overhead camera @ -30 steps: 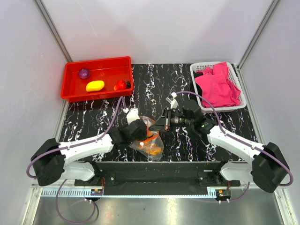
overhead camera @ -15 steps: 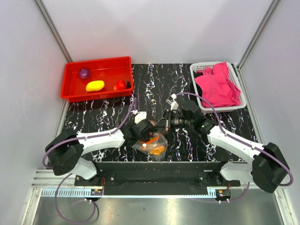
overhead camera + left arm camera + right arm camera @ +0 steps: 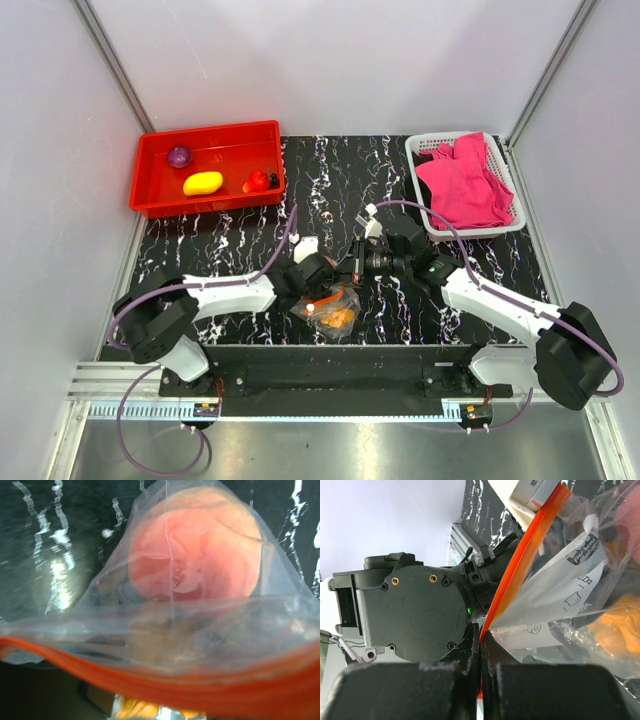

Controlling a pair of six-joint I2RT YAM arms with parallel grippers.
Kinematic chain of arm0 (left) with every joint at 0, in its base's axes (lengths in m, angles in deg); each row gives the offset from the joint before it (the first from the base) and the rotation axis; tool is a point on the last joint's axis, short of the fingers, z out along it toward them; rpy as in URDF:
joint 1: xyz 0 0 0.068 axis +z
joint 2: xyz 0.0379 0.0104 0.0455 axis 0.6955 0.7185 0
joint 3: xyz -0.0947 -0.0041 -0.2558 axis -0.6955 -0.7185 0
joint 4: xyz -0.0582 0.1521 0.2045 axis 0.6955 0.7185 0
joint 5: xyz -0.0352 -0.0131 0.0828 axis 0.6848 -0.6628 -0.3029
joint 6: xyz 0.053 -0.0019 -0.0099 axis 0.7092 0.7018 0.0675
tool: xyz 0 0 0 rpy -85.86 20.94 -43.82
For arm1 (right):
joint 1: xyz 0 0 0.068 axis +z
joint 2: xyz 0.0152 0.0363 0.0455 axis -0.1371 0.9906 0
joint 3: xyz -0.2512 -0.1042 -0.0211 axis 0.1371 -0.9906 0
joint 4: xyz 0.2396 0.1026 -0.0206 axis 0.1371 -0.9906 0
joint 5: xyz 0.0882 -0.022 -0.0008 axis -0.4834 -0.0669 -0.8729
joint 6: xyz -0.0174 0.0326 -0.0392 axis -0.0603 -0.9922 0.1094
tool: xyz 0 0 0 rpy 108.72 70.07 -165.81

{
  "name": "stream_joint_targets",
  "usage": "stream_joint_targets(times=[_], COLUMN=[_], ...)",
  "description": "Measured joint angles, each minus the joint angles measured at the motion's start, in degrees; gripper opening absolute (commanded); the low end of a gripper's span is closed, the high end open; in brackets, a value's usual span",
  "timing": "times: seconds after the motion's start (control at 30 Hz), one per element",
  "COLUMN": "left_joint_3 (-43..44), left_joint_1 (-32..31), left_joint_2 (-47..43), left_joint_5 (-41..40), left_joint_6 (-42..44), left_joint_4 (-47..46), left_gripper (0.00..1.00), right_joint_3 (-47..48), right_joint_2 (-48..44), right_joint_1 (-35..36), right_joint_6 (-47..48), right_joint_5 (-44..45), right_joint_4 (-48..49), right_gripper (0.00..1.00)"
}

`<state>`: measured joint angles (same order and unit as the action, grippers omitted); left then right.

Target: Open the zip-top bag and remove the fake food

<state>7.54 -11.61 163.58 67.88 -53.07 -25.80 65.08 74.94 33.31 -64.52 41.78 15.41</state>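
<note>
Over the last second we have watched the left end effector [image 3: 318,277] swing in from the left until it sits just beside the right end effector [image 3: 480,646]. The zip-top bag [image 3: 335,305] has bunched up and slid a little along the table [image 3: 400,180] with it. It now lies directly below and between the two end effectors. The right arm has hardly shifted.

The right end effector is pinched narrow on the orange zip strip [image 3: 520,565], which runs straight out of its tips. The left end effector is partly open. Its own camera shows only the strip stretched across the view right in front of it, and no fingers.

We judge that both arms are now placed at the mouth for pulling it apart, and the mouth does not look open yet. A peach ball [image 3: 195,555] sits inside just beyond the strip, and orange bits [image 3: 615,615] lie further down in the plastic, so food remains to be taken out. A yellow piece [image 3: 203,183], a purple piece [image 3: 179,156] and a red piece [image 3: 257,181] lie in the red tray [image 3: 150,205], well beyond the left end effector on its outer side.

The only writing we see is a white printed panel [image 3: 570,587] on the bag, close above the right tips. It carries small pictograms and a short curved line of letters, too small and tilted for us to read. We see no brand name anywhere.
</note>
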Motion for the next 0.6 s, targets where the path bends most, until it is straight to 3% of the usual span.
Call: stream_joint_targets(times=[0.17,0.3,0.53,0.6], left_joint_3=[-1.38,-2.4,-2.23,-2.05], left_joint_1=[0.5,1.33,1.36,1.25], left_joint_2=[1.46,1.33,-2.32,-4.66], left_joint_5=[1.81,3.52,3.91,3.82], left_joint_6=[-0.81,-1.25,1.27,2.58], left_joint_4=[-7.19,-10.71,-6.64,-4.33], left_gripper=[0.37,0.25,0.09,0.0], right_joint_3=[-0.2,-0.22,-0.2,-0.13], right_joint_2=[0.15,0.22,0.42,0.42], right_joint_1=[-0.09,-0.09,-0.04,-0.04], right_joint_6=[0.31,0.28,0.74,1.9], right_joint_5=[0.22,0.11,-0.39,-0.13], right_joint_4=[-0.28,0.74,1.86,1.31], right_gripper=[0.0,0.0,0.0,0.0])
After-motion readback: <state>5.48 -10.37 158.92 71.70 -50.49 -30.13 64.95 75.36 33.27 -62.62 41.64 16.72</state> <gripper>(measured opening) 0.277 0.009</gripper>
